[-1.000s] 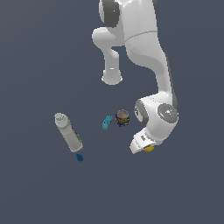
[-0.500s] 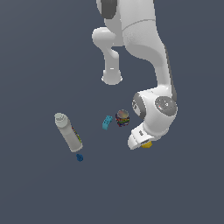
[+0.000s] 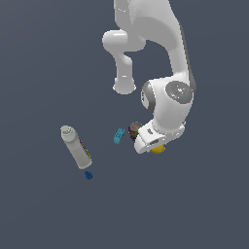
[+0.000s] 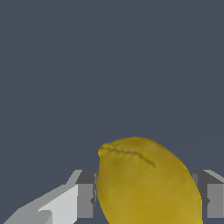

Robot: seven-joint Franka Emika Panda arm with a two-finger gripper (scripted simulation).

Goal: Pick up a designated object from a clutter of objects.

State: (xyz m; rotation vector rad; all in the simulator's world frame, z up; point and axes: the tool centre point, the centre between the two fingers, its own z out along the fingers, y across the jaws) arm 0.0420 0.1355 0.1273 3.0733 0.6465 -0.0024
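The yellow lemon sits between my gripper's two fingers, which press on both of its sides. In the exterior view only a bit of the lemon shows below the white hand, where the gripper is mostly hidden. The multicoloured striped can stands just beside the hand toward the exterior view's left, partly hidden by it. The teal block lies next to the can.
A long white bottle lies further to the exterior view's left, with a tiny blue piece at its near end. The arm's white links rise over the can and lemon. The floor is plain dark grey.
The hand and the lemon have moved together, up and slightly toward the exterior view's left. The bottle, teal block, can and blue piece have not moved.
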